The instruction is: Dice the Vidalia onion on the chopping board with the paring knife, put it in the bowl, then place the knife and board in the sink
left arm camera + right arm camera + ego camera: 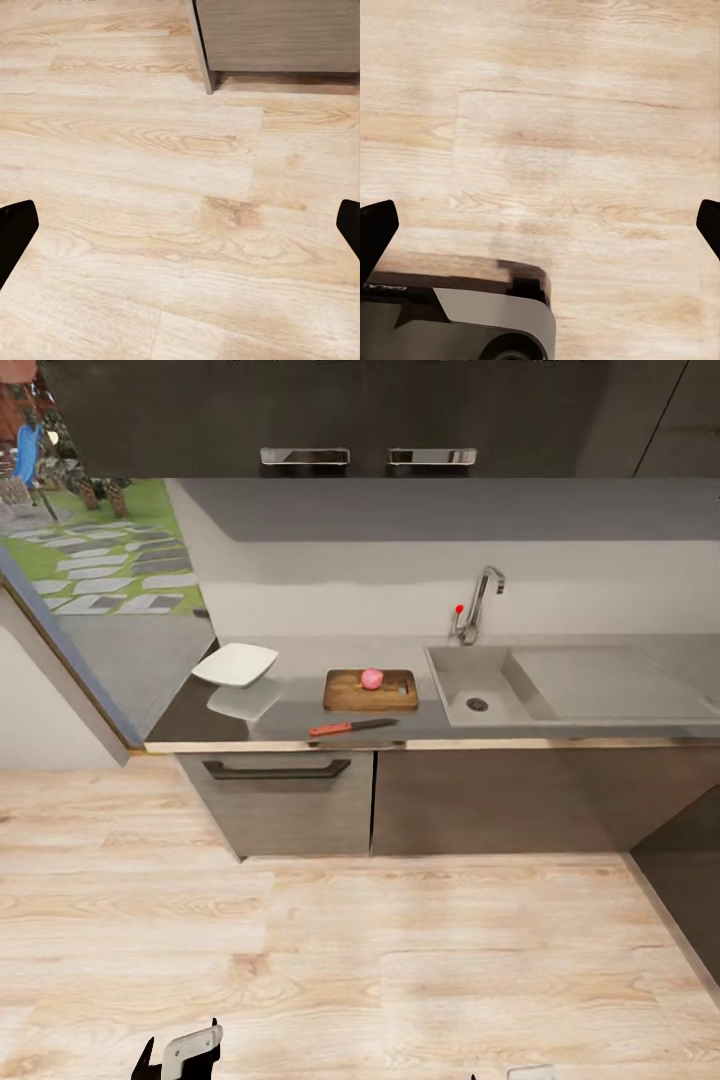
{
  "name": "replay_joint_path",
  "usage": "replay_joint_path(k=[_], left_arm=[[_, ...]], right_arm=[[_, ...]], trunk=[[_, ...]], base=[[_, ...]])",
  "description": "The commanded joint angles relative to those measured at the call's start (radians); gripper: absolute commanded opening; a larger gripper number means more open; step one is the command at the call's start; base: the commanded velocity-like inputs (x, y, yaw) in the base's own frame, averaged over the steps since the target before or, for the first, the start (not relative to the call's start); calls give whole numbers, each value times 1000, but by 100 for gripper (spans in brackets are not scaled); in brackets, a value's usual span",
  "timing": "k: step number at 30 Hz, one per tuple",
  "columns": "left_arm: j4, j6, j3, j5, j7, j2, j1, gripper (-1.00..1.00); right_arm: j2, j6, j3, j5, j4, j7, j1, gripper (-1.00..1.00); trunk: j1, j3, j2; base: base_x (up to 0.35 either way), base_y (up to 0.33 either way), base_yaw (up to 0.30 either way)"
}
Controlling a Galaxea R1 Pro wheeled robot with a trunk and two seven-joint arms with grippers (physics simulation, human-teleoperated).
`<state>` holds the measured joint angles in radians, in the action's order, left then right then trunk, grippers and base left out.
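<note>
Nearest me, my left end effector [180, 225] hangs over the pale wood-plank floor [360, 970] with its dark fingertips [15, 232] spread wide and nothing between them; my right end effector [540, 225] is equally wide and empty above the same floor, with part of my grey base [457, 322] under it. Further on, the smooth grey reflective surface [300, 718] sits over dark brown cabinets [290, 805]. Along its front edge lies the slim red-handled paring knife [352, 727], just behind it the rectangular brown wooden chopping board [371, 690], and on that board rests the small pinkish Vidalia onion [371, 679], apparently whole. So the step in hand, as I judge it, is dicing: I should roll up square to the board, stop close enough that both arms reach, and take the knife by its handle. The shallow white squarish bowl [236, 664], to the left of the board, looks empty. The rectangular matte grey sink [478, 685], to the right below the angular steel tap [478, 605], holds nothing I can see beyond its dark drain.
</note>
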<state>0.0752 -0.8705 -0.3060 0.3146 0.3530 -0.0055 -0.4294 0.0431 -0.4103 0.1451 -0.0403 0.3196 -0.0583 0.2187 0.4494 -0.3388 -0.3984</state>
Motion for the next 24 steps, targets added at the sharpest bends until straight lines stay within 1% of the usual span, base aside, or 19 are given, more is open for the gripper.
replay_joint_path(k=[1,24], left_arm=[[4,-4,-8,3,4,-1,-1,100],[4,-3,-8,3,5,-1,-2,100]], right_arm=[[0,-3,8,-4,-1,-6,1,100],[0,-4,8,-4,-1,-6,1,100]], trunk=[[1,0,-2],[1,33,-2]], base=[[0,0,0],[0,0,0]])
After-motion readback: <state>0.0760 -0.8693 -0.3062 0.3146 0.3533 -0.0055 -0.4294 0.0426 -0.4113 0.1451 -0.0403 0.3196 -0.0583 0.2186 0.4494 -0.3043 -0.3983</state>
